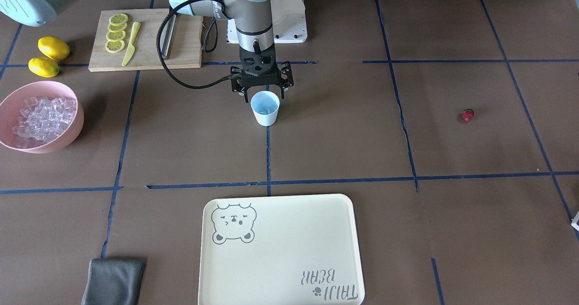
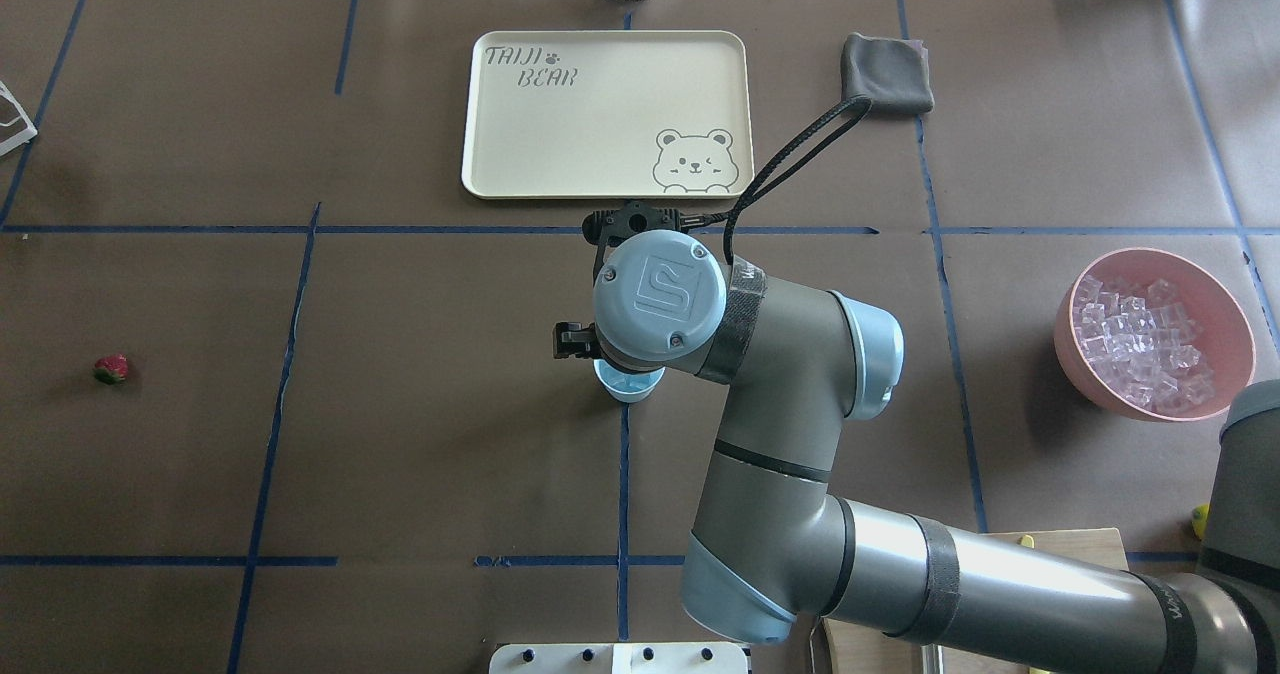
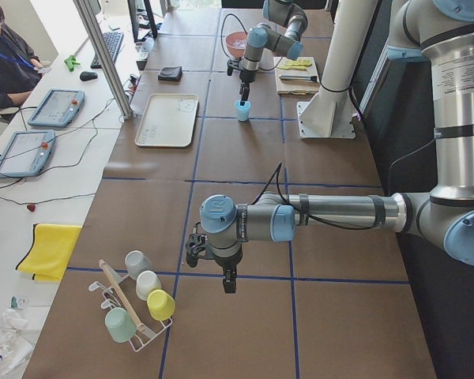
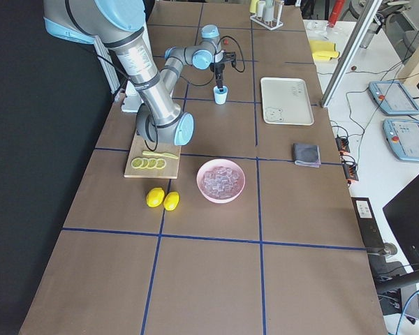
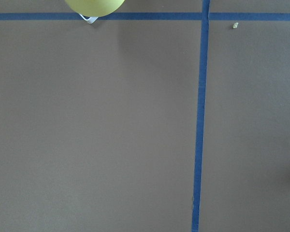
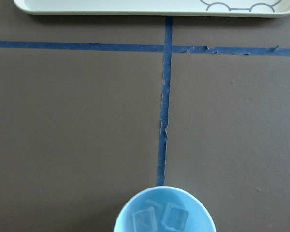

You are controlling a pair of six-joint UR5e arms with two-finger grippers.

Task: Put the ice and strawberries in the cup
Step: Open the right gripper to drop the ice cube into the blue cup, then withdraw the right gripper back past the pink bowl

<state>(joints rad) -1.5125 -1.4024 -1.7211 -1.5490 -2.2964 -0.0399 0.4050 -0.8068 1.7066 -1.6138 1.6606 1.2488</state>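
The light blue cup [image 1: 265, 108] stands near the table's middle, and the right wrist view shows two ice cubes [image 6: 160, 218] in it. My right gripper [image 1: 263, 96] hangs just above and behind the cup's rim, fingers apart, holding nothing. More ice [image 1: 43, 117] fills the pink bowl [image 1: 68, 140]. One red strawberry [image 1: 467, 115] lies alone on the mat, far off on my left side. My left gripper [image 3: 229, 283] shows only in the exterior left view, pointing down over bare mat, and it is empty, though I cannot tell whether it is open.
A cream tray [image 1: 289, 255] lies beyond the cup. A cutting board [image 1: 181, 47] carries lemon slices and a yellow knife, with two lemons [image 1: 53, 48] beside it. A grey cloth [image 1: 113, 280] lies near the tray. A rack of cups [image 3: 138, 304] stands near the left gripper. A person sits at the side desk.
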